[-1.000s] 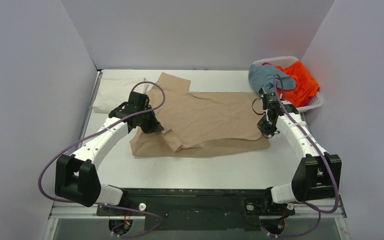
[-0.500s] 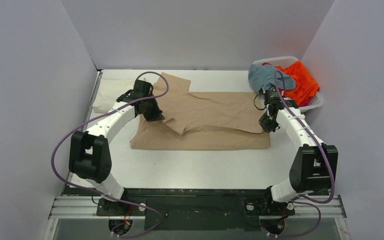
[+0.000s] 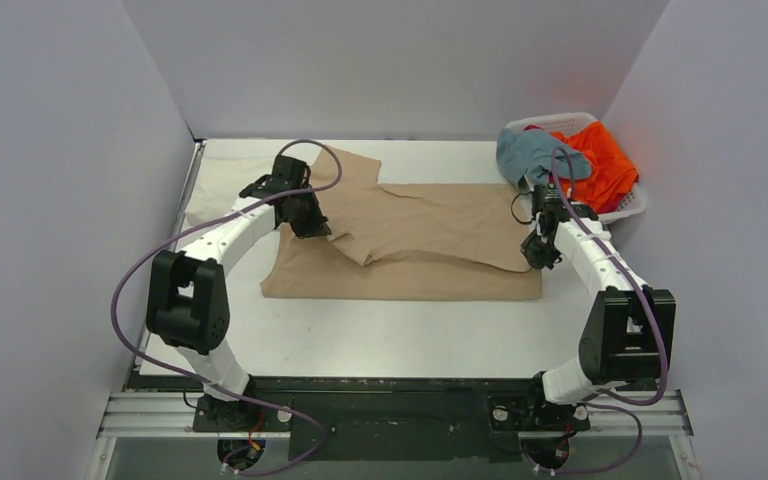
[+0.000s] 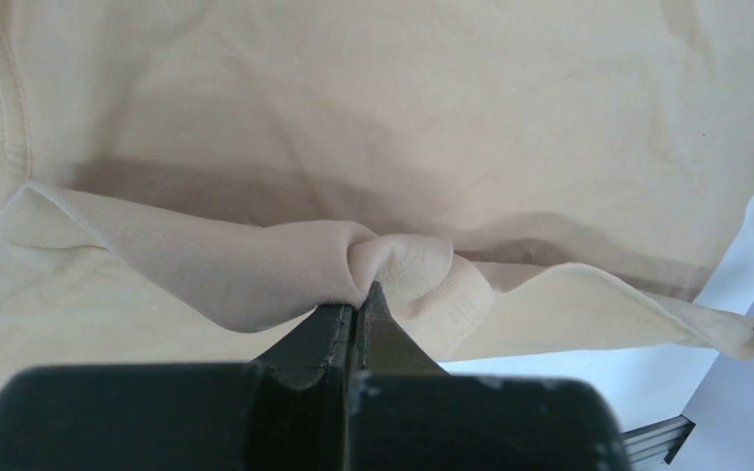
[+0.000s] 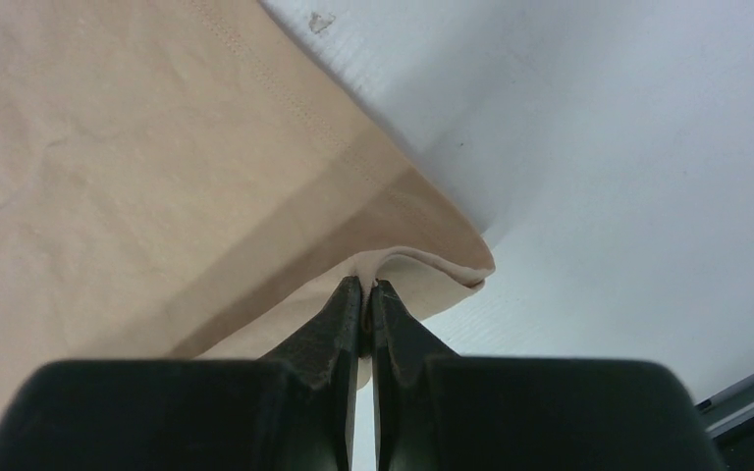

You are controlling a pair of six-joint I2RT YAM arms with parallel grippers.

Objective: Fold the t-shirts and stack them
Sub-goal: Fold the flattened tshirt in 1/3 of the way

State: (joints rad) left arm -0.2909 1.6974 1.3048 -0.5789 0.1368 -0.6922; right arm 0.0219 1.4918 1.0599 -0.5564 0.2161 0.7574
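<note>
Though near the tan t-shirt [image 3: 430, 230], white basket [image 3: 628, 210] apart.

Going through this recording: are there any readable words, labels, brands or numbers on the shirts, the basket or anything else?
None: no text can be read in any view.
The tan t-shirt, cream-white t-shirt, grey-blue t-shirt, orange t-shirt and white basket show no print, label or number.

3 grey walls [image 3: 360, 60] enclose white table [image 3: 410, 335].
</note>
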